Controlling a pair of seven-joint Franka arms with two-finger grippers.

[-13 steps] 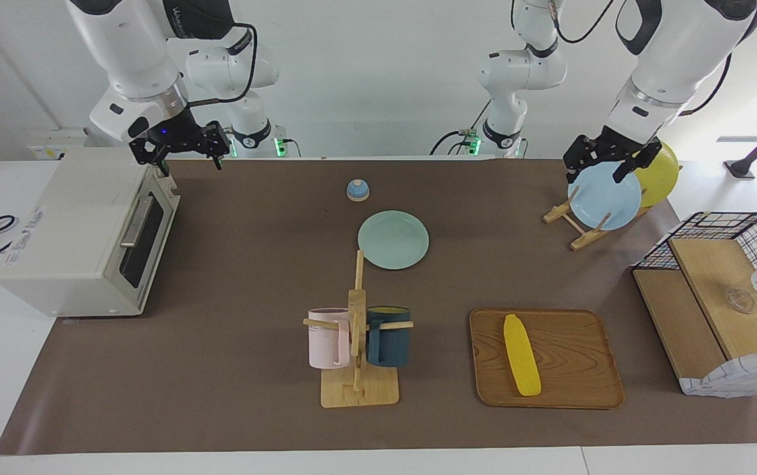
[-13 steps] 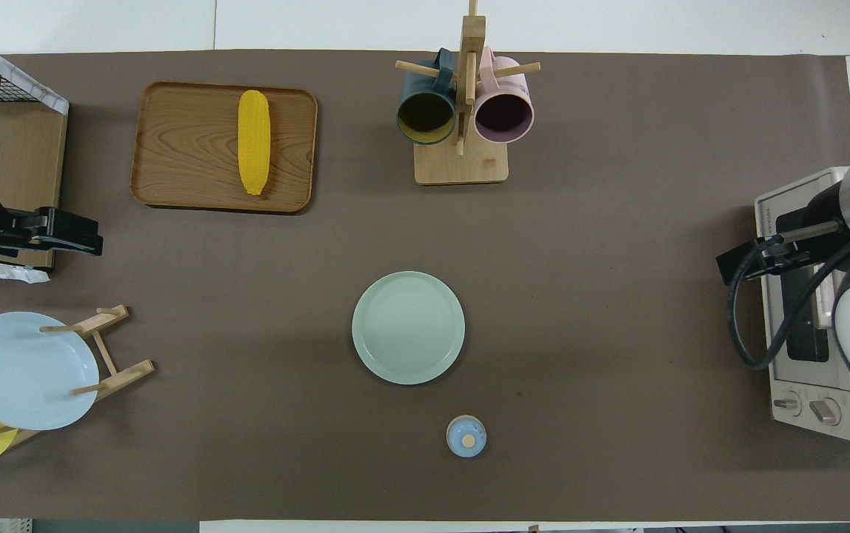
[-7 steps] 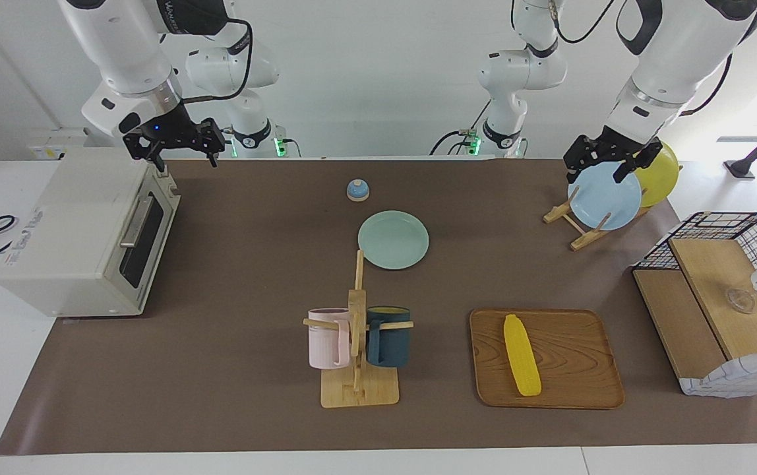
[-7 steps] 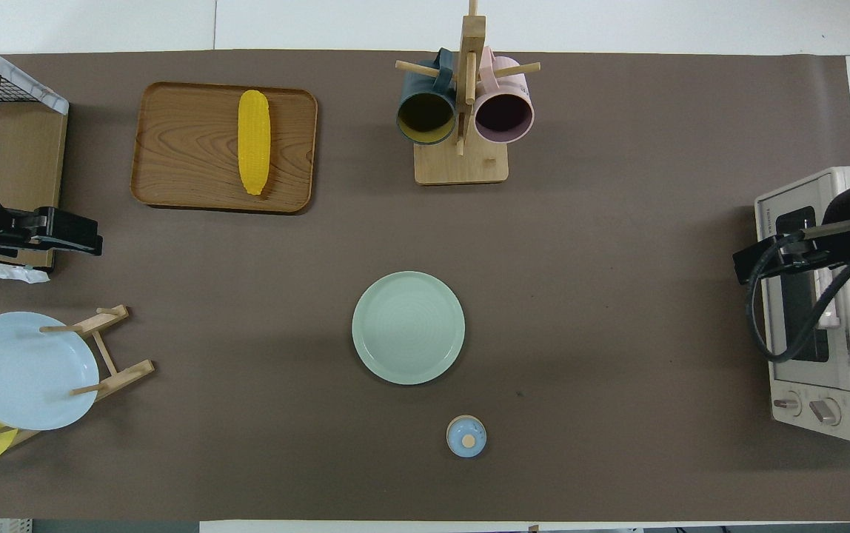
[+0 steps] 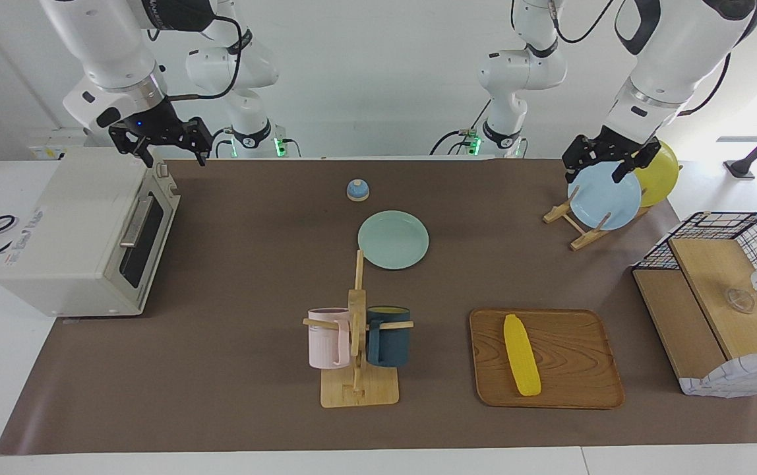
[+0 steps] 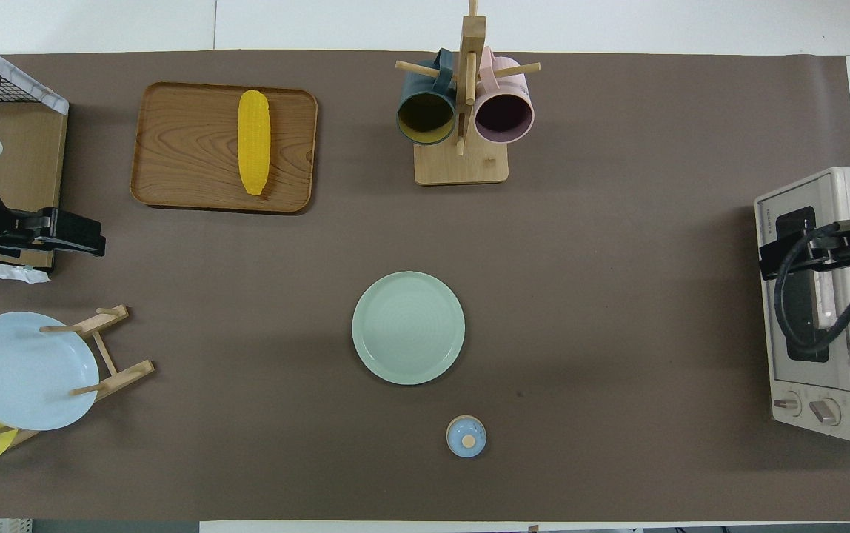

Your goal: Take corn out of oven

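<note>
1. The bright yellow tapered corn cob (image 5: 521, 355) lies on the brown rectangular wooden tray (image 5: 576, 330), well apart from the boxy cream-white toaster oven (image 5: 68, 231), which stands at the right arm's end of the brown surface (image 5: 253, 264).
2. The oven's glass-windowed door (image 5: 144, 234) is shut, its metal bar handle (image 5: 133, 221) untouched.
3. The right tool (image 5: 167, 148) hangs over the oven's door side, fingers spread and empty.
4. The left tool (image 5: 606, 161) waits, open and empty, between the tray and the pale blue round plate (image 5: 606, 198) in the wooden rack, far from the oven.
5. Judged from this, the corn is out and nothing is held; the task looks complete, with only the arms to park.
</note>
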